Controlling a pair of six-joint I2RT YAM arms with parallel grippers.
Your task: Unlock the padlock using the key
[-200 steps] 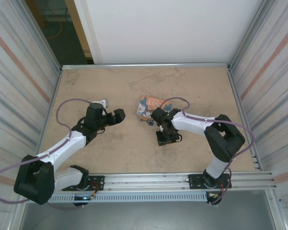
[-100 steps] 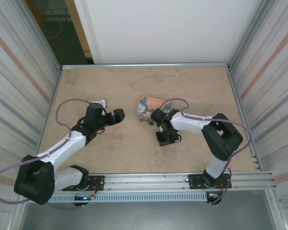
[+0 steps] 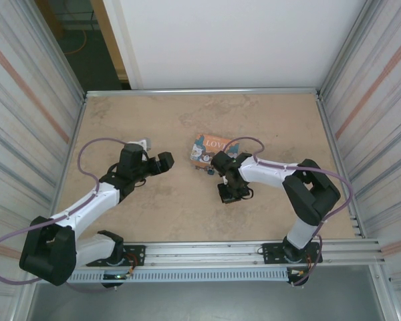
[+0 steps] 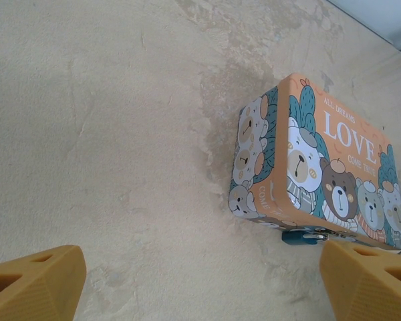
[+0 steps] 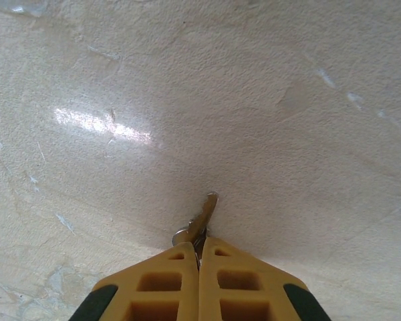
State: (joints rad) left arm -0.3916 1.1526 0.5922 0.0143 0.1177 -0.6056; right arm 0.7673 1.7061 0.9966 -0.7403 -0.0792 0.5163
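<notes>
R gripper (image 5: 199, 242) is pinched tight on the key (image 5: 203, 215). In the R wrist view its two yellow-orange fingers (image 5: 160, 287) meet w/ no gap. The small silvery key sticks out fwd from btwn the tips, its far end at the beige table (image 5: 287, 100); touching or just above, can't tell. In the top view the R gripper (image 3: 230, 194) points down at the table, near the tin box (image 3: 209, 148) on its near-right side but apart from it.

The padlock (image 4: 306, 235) is tiny, w/ a teal-blue body and a silvery bit of shackle. It sits low against the front side wall of the orange tin box (image 4: 321, 167), touching it. It looks hooked to the clasp, but the detail is too small to be sure. In the top view the padlock (image 3: 208, 170) is a blue speck at the tin box's near edge, btwn the two grippers and closer to the R one.

The lid reads "ALL DREAMS", then big white "LOVE", then "COME TRUE". Cartoon animals in hats run across lid and side. The side wall has writing starting "COM"; the rest is unreadable.

L gripper (image 4: 200, 267) has its jaws spread wide, holding nothing. Its fingers (image 4: 33, 281) sit at the bottom corners of the L wrist view, w/ the tin box and padlock ahead btwn them. In the top view the L gripper (image 3: 162, 162) hovers left of the tin box, apart from it, aimed toward it.
</notes>
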